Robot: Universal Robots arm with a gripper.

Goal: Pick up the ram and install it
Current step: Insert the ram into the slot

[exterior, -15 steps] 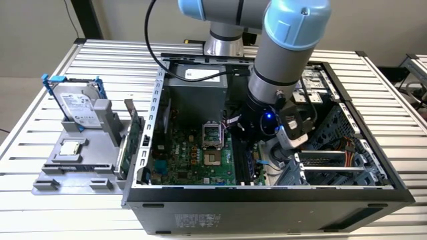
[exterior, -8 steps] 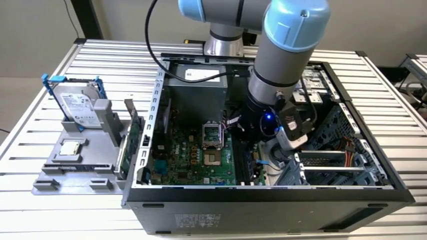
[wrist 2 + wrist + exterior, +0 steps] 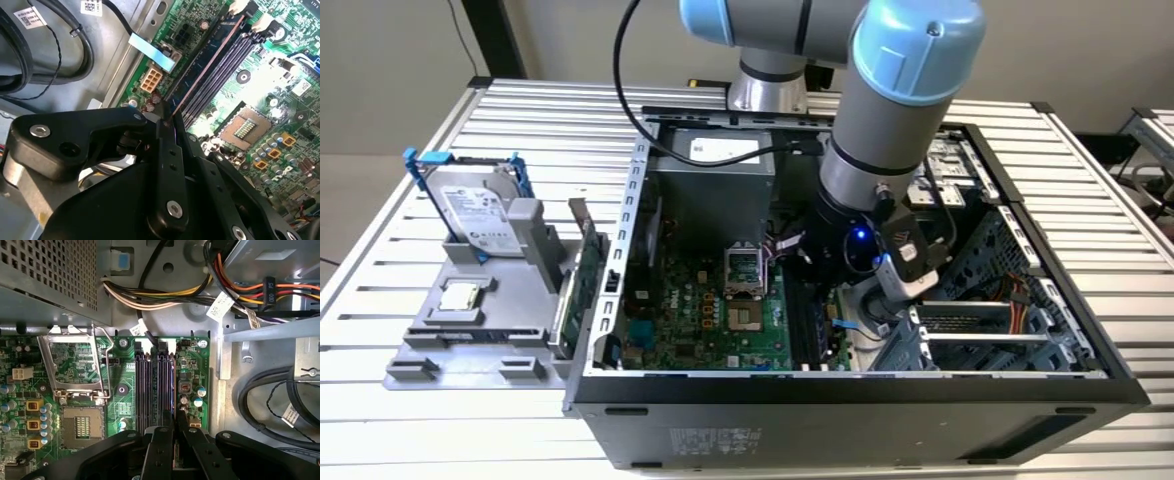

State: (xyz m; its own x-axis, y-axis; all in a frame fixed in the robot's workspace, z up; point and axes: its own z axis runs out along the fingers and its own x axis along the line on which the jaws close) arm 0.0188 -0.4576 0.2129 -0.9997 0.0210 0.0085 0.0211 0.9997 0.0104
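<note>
The ram (image 3: 210,62) is held edge-on above the outermost of the memory slots (image 3: 152,385), clamped between the closed fingers of the gripper (image 3: 174,422). Seating appears incomplete. A misaligned notch or tilt could jam it against the motherboard (image 3: 707,320).

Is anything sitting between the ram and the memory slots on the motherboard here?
Nothing visible does. In the second wrist view the ram is clamped on edge in the gripper and already lies along the black memory slots, with no cable or part across them. The first wrist view shows the slots free ahead of the gripper.
</note>
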